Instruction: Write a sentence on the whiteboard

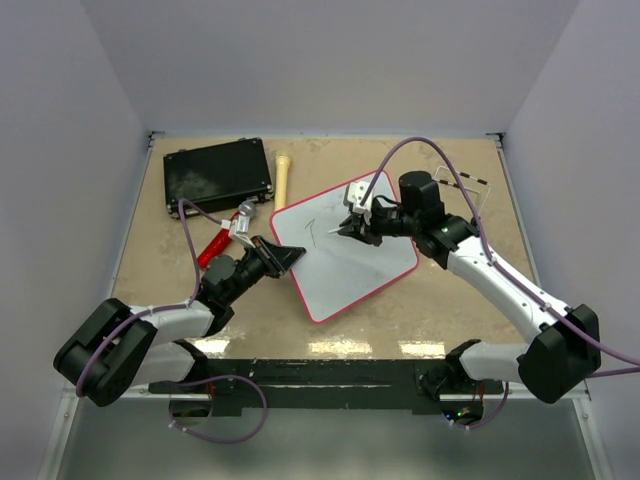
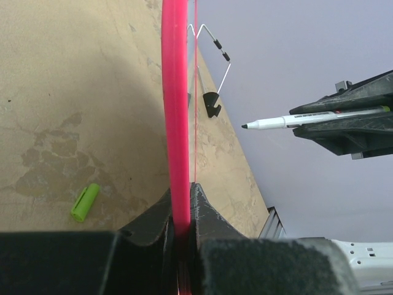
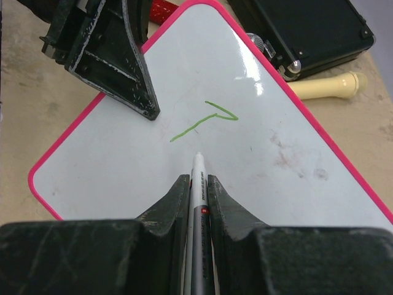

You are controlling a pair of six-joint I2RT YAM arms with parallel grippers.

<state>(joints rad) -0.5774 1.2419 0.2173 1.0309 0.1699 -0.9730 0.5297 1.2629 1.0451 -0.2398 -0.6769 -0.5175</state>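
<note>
Left gripper (image 2: 182,206) pinches just the board's (image 3: 123,160) edge and right gripper (image 3: 197,181) clamps the marker (image 2: 288,121), so a hard stroke could swivel the board, skewing the green writing (image 3: 206,120).

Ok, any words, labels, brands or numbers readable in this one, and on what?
No text is legible in any view.
On the whiteboard: only a green stroke, an angled line with a hook, not yet a readable letter.
On the marker: dark print along the barrel, too small and blurred to read.
On the black case: no label shows.
</note>
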